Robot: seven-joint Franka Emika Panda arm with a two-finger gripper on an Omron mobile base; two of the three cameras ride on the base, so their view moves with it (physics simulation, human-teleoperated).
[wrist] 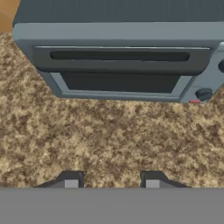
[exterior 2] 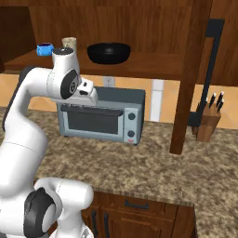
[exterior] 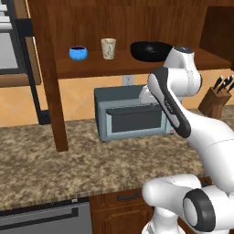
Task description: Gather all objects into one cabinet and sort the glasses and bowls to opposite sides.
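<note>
Claw [wrist: 112,183] empty, fingertips apart, aimed down at the speckled bench [wrist: 109,140] before the grey toaster oven [wrist: 122,65]. The blue bowl [exterior: 78,53], beige cup [exterior: 108,48] and black bowl [exterior: 151,50] line the open cabinet's shelf [exterior: 91,66], higher in frame than the claw.

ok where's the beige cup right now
The beige cup stands upright on the open cabinet shelf above the toaster oven, between the blue bowl on its left and the black bowl on its right.
</note>
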